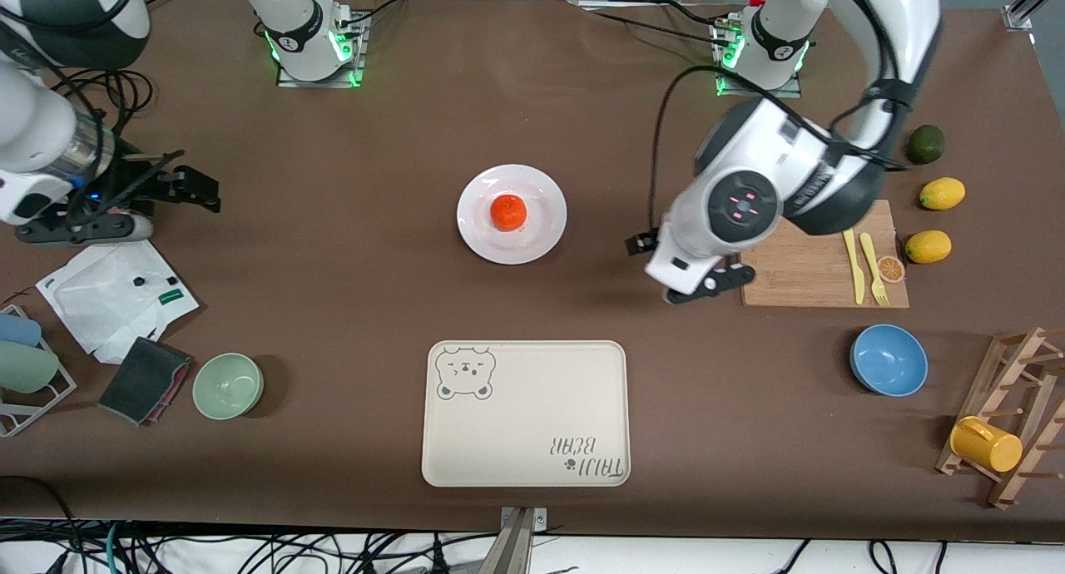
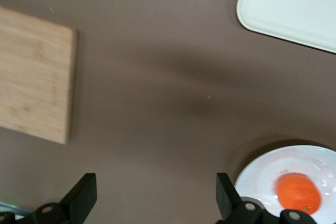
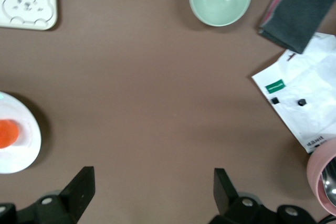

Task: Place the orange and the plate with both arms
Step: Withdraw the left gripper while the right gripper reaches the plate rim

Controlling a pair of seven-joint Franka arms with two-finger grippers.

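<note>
Now | orange [image 1: 507, 211] on plate [image 1: 543, 227] | hands (both spread): left [image 1: 682, 284], right [image 1: 179, 179] apart.

Even, bright overhead light; desk [image 1: 349, 291] reads uniformly brown. Soft, short shadows beside green bowl [image 1: 228, 385] and blue bowl [image 1: 889, 359]. Faint glare on plate [image 1: 512, 214] rim. Left wrist view motion-blurred: cutting board [image 2: 34, 74] edges and orange [image 2: 298, 192] smeared.

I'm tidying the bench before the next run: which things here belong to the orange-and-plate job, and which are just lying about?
Job: orange, on the plate; left gripper, right gripper, both open.
Lying about: bear tray, green bowl, blue bowl, cutting board, lemons.
</note>
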